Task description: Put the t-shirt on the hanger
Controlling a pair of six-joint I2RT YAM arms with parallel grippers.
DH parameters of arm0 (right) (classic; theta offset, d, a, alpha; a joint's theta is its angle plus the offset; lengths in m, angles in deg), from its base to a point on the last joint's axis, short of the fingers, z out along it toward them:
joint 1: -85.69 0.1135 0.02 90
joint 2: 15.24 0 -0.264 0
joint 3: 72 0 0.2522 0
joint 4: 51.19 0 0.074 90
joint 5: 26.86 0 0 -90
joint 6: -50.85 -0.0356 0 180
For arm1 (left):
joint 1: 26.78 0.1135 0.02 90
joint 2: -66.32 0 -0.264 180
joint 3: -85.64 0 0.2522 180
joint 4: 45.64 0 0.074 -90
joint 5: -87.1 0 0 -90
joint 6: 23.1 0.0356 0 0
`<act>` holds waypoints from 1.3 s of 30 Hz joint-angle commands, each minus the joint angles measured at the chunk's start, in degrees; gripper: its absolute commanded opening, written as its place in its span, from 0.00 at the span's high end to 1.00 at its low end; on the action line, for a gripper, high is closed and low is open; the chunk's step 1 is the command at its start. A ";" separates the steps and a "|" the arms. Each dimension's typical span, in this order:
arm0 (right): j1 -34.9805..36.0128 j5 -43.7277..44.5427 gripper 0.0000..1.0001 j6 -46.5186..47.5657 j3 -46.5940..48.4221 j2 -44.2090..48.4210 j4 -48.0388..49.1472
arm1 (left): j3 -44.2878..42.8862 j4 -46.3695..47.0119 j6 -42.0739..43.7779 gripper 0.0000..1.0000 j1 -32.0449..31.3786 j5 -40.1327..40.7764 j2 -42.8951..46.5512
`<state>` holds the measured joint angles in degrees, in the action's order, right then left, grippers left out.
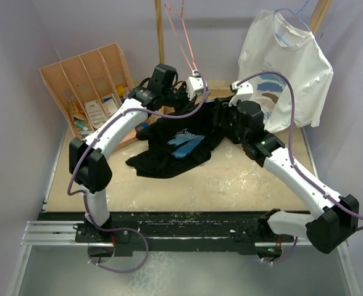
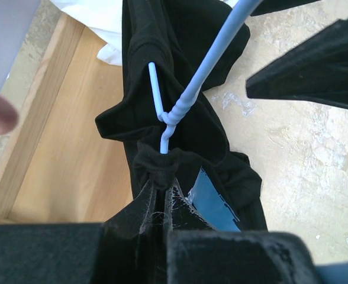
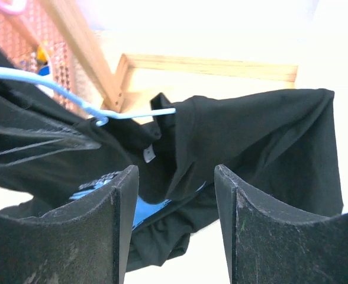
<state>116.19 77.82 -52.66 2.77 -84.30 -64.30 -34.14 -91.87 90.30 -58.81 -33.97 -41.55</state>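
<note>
I see the black t-shirt (image 1: 175, 145) bunched mid-counter (image 1: 231, 179), blue graphic up, its far part raised between my arms. My left hand (image 2: 162, 189) is pinched tight on a wad of its cloth where the light-blue wire hanger (image 2: 206, 74) runs in. My right hand (image 3: 175, 174) stands wide, holding nothing, the shirt just beyond. A white t-shirt (image 1: 292, 68) hangs far right; a wooden divider tray (image 1: 83, 80) sits far left

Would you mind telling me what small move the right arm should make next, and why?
Probably ease the right gripper forward and close it on the t-shirt fold ahead. Its jaws stand open and empty, while the left gripper pinches bunched cloth at the hanger, so the shirt likely needs spreading.
</note>
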 commanded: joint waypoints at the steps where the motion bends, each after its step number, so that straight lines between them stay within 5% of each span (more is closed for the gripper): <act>1: 0.67 9.53 0.43 -4.05 0.31 -2.59 4.37 | -0.30 4.68 -3.52 1.00 0.04 -1.43 4.40; 15: 2.33 14.87 0.46 -6.73 0.72 -10.95 9.33 | -1.73 4.59 -6.00 1.00 0.04 -4.45 4.24; 20: 2.45 17.76 0.96 -7.93 -0.83 -10.17 9.04 | -1.88 5.13 -6.98 1.00 0.06 -4.23 4.98; 21: 2.48 17.36 1.00 -7.86 -1.23 -9.54 9.10 | -1.97 5.18 -7.03 1.00 0.06 -4.03 5.15; 39: 14.76 20.83 1.00 -9.90 -0.20 -6.31 2.33 | -5.88 4.29 -6.98 1.00 0.05 -2.30 5.79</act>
<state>130.16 97.40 -60.77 1.20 -92.73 -61.83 -36.67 -91.70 83.92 -58.78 -35.81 -40.04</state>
